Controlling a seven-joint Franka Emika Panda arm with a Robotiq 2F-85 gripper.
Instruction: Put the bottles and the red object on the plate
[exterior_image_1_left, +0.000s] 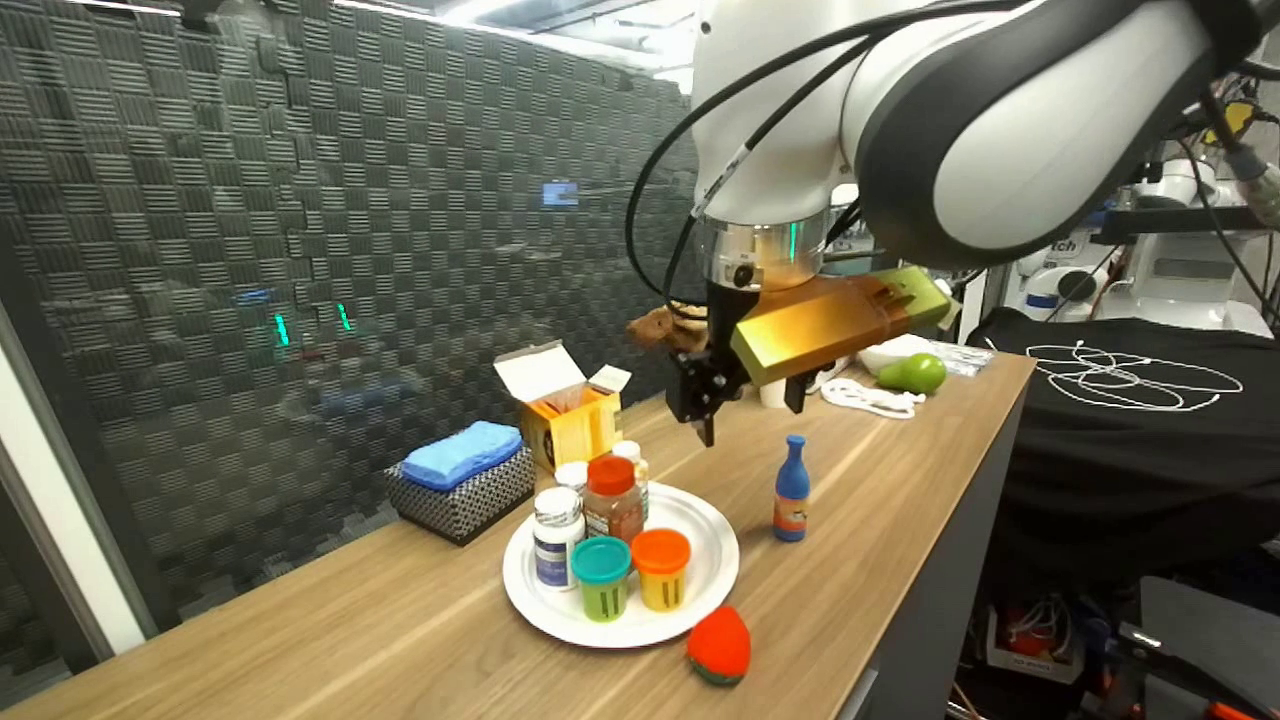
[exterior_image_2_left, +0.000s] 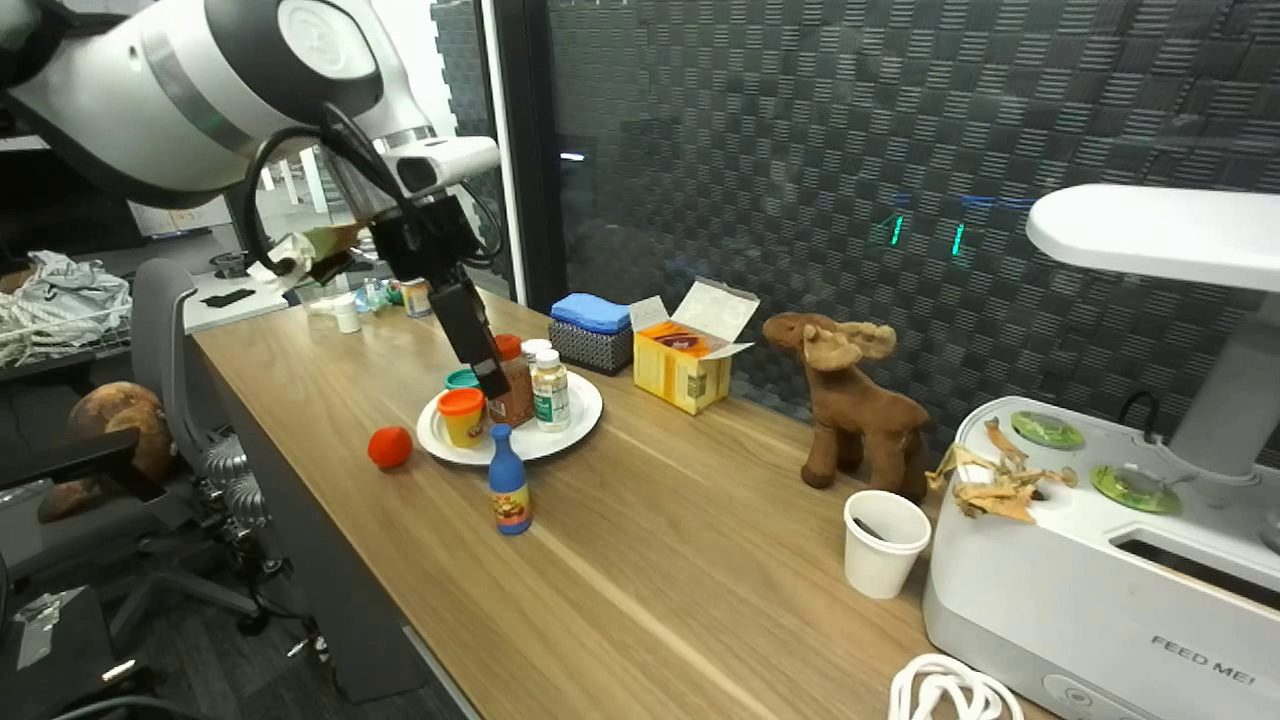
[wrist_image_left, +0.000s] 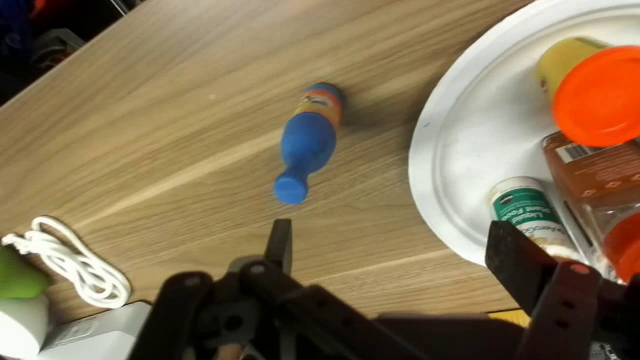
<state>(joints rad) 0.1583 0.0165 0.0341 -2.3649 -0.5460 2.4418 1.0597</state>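
Note:
The round white plate (exterior_image_1_left: 700, 530) holds several bottles and jars. Among them are a red-capped brown bottle (exterior_image_1_left: 614, 505), a white bottle with a blue label (exterior_image_1_left: 556, 545), a teal-lidded green jar (exterior_image_1_left: 602, 575), an orange-lidded yellow jar (exterior_image_1_left: 661, 575) and a green-labelled white bottle (wrist_image_left: 525, 205). A blue bottle (exterior_image_1_left: 790, 500) stands upright on the counter beside the plate. Just off the plate's edge lies the red object (exterior_image_2_left: 390, 447), out of the wrist view. My gripper (wrist_image_left: 393, 242) is open above the counter, nothing between its fingers, the blue bottle ahead of one fingertip in the wrist view.
Behind the plate stand an open yellow box (exterior_image_2_left: 683, 370) and a patterned box (exterior_image_1_left: 460, 497) topped with blue cloth (exterior_image_1_left: 463, 455). Farther along are a plush moose (exterior_image_2_left: 850, 410), a paper cup (exterior_image_2_left: 885, 545), a white appliance (exterior_image_2_left: 1080, 600), white cord (wrist_image_left: 82, 265) and a green pear (exterior_image_1_left: 915, 373).

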